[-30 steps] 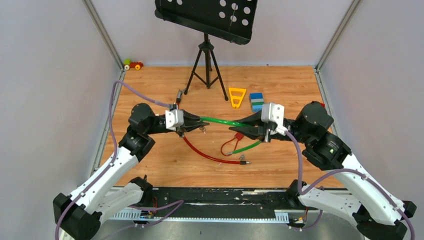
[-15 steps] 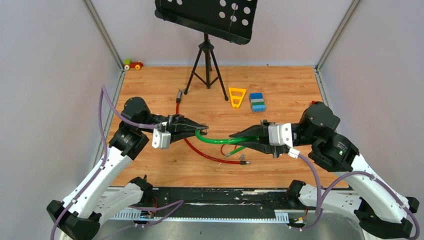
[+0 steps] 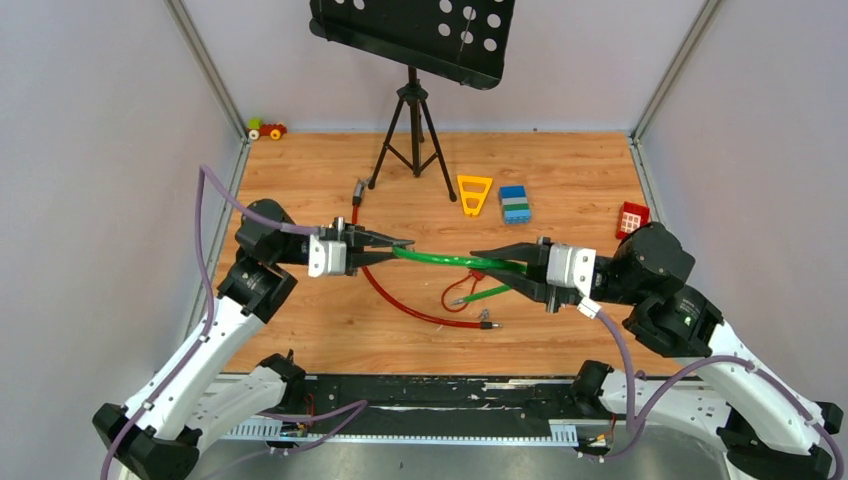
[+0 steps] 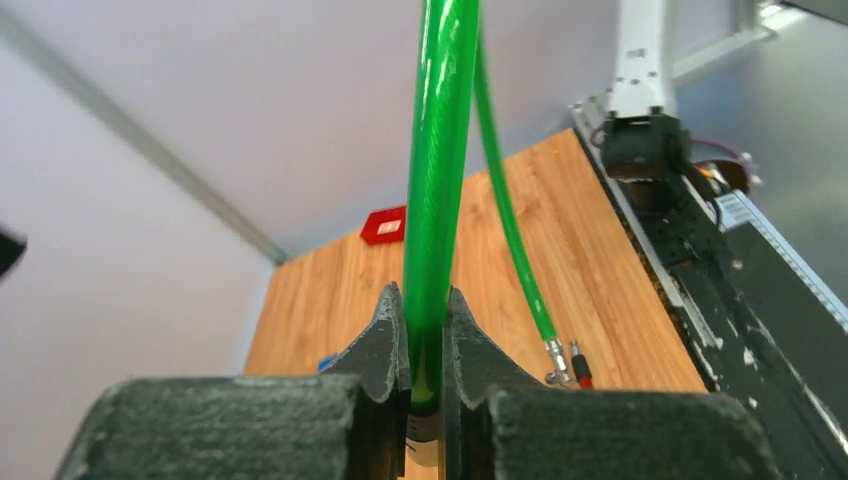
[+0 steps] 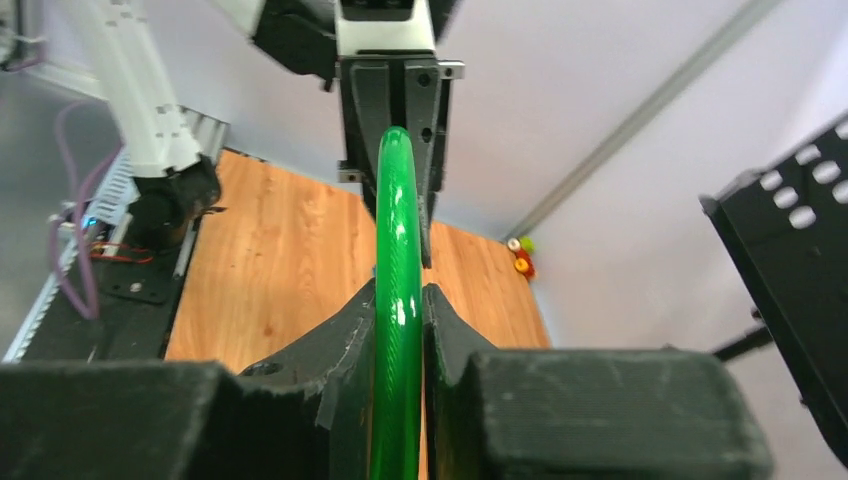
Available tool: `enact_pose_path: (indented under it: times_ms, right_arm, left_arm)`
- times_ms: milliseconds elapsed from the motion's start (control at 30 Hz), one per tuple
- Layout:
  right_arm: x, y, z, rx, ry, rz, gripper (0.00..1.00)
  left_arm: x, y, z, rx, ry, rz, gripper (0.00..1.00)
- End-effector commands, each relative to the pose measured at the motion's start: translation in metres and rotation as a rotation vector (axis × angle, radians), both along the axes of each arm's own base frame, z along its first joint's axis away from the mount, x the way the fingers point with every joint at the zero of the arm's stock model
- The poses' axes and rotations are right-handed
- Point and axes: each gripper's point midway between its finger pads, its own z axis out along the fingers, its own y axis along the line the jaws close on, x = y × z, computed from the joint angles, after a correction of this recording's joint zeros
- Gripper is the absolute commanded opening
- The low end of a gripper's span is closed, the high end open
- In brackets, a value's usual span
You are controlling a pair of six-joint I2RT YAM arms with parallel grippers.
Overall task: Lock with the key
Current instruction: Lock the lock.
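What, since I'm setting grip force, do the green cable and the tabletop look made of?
The green cable has a glossy, translucent plastic sheath; a fine weave shows through it, so probably a braided core. The tabletop shows wood-grain boards with a low sheen, possibly laminate rather than solid wood.
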Motion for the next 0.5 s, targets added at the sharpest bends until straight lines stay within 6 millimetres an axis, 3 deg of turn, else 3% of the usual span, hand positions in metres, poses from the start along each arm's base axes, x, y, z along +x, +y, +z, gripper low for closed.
enact_pose_path:
  times_ms: [0, 100, 167, 233, 333, 367, 467]
  right_arm:
    - [0.044, -0.004, -0.011, 0.022, 0.089, -0.233, 0.23]
    - [0.051, -0.015, -0.013, 0.040, 0.099, -0.301, 0.40]
    - [0.052, -0.025, -0.009, 0.082, 0.114, -0.339, 0.65]
    - [0.050, -0.029, -0.008, 0.095, 0.113, -0.343, 0.76]
    - [0.051, -0.032, -0.011, 0.110, 0.135, -0.360, 0.78]
    - [0.058, -0.031, -0.019, 0.123, 0.207, -0.389, 0.76]
    - [0.061, -0.030, -0.022, 0.144, 0.272, -0.407, 0.73]
  left_arm:
    - [0.033, 0.009, 0.043, -0.265, 0.353, 0.270, 0.00]
    - [0.063, 0.025, 0.040, -0.339, 0.507, 0.481, 0.00]
    - [0.073, 0.032, 0.040, -0.345, 0.538, 0.557, 0.00]
    - [0.078, 0.036, 0.039, -0.354, 0.557, 0.595, 0.00]
    - [0.081, 0.039, 0.043, -0.393, 0.585, 0.611, 0.02]
    - [0.086, 0.042, 0.048, -0.458, 0.647, 0.615, 0.11]
    - [0.093, 0.047, 0.050, -0.499, 0.683, 0.652, 0.00]
